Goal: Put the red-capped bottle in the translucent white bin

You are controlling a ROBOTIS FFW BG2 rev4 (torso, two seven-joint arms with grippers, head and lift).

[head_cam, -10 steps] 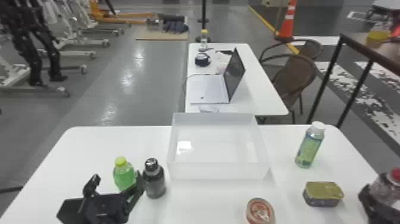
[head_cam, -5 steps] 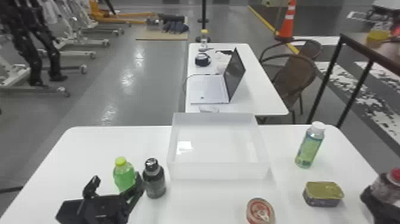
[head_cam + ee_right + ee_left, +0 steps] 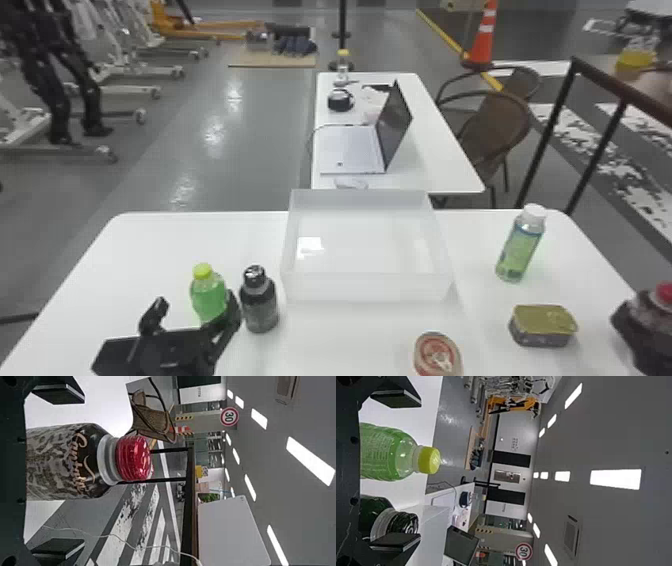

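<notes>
One right claw [image 3: 73, 471], lower right of head view, gapes around the red-capped bottle [image 3: 59, 463], likely spaced to squeeze it. Left claw [image 3: 195, 301], lower left, wide too. Bin [image 3: 367, 287] mid-frame, open top up, presumably to take a drop.
</notes>
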